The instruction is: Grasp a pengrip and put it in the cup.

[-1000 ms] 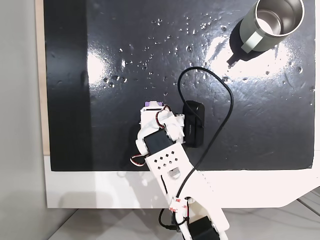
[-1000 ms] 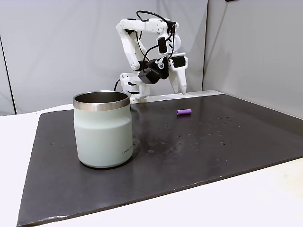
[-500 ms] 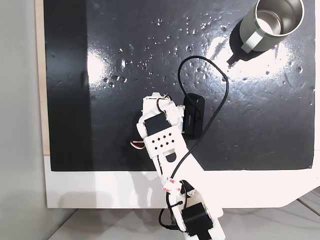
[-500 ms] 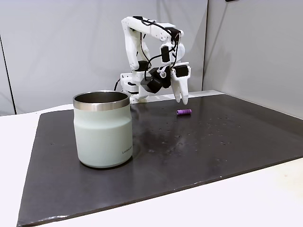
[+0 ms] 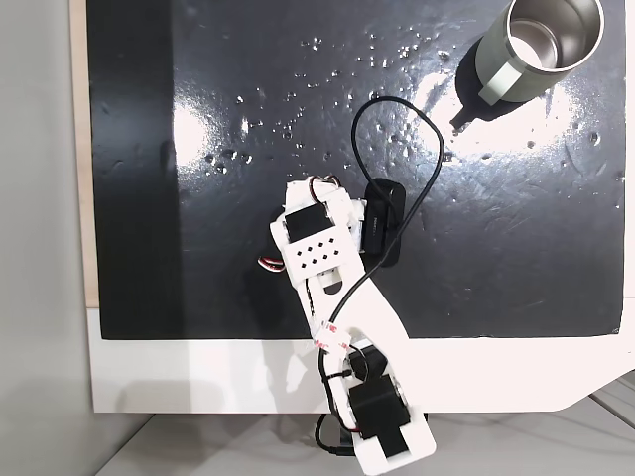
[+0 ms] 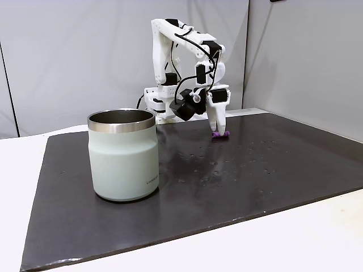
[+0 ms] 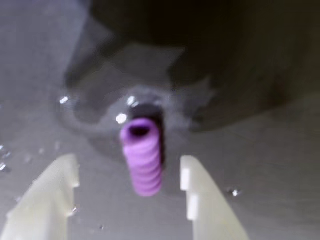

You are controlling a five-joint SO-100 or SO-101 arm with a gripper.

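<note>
The white arm arches high at the far side in a fixed view, elbow up, wrist bent steeply down. The gripper [image 6: 218, 131] points straight down, tips low at the surface. In the wrist view the gripper [image 7: 129, 170] has both pale fingers [image 7: 197, 192] spread apart, jaws parted wide.

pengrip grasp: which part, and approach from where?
Take the pengrip across its ribbed middle, coming straight down. It lies flat on the dark mat, so only its sides are free. In the wrist view the open gripper already straddles it, one finger on each side, its axis running along the fingers; closing there should pinch it squarely.
</note>
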